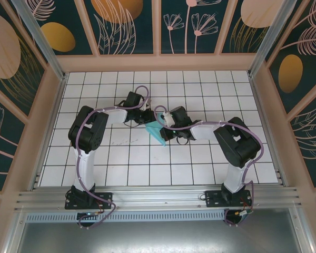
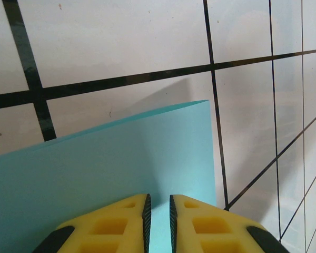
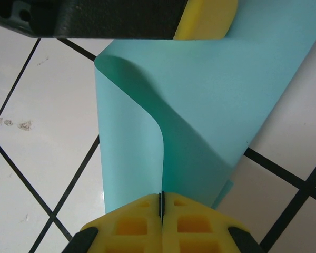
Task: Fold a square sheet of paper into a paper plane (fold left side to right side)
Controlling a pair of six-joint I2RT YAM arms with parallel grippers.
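Top external, blue sheet (image 1: 156, 132), tip lower-right

The right gripper (image 3: 161, 211) pinches the square sheet of paper (image 3: 200, 105) by its edge. Ahead of the gripper, the sheet curls over the tabletop (image 3: 42, 105).

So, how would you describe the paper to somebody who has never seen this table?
Find the white tiled table and go to its middle, where both arms meet. There the paper curls over, one edge pinched in the right tool. It alone is turquoise; all around is white tile and black-and-white arm.
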